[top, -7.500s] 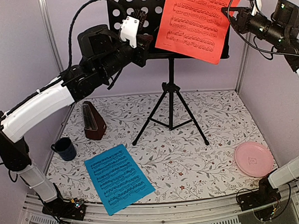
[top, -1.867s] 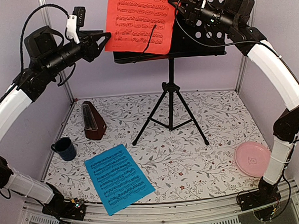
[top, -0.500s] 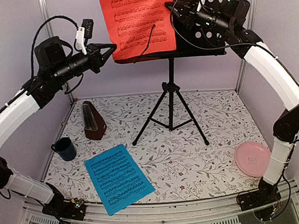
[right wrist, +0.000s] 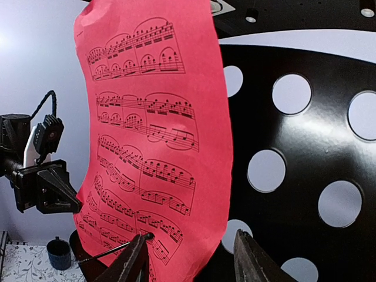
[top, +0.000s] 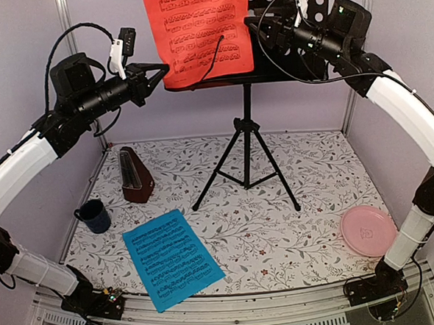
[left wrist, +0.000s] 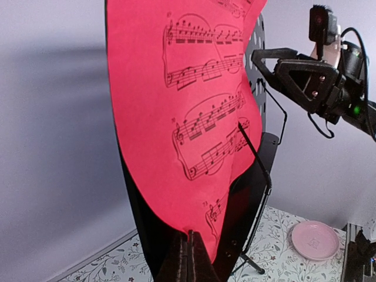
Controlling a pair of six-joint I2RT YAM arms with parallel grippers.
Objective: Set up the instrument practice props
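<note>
Black and punched with round holes, the music stand (top: 246, 109) rises on tripod legs at the far middle of the flower-patterned table (top: 315, 193). Its desk is at the top of the overhead view. A red sheet of music (top: 198, 31), printed with black staves, leans upright on the left half of the desk, and a thin wire arm (left wrist: 254, 150) crosses its lower middle. A cyan sheet of music (top: 171, 257) lies flat at the near left, turned slightly askew. The brown wooden pyramid metronome (top: 135, 176) stands upright at the far left. The left gripper (left wrist: 188, 247) is pressed closed on the red sheet's lower left edge. The right gripper (right wrist: 191, 241) is spread wide at the sheet's right edge – nothing in its grasp.
</note>
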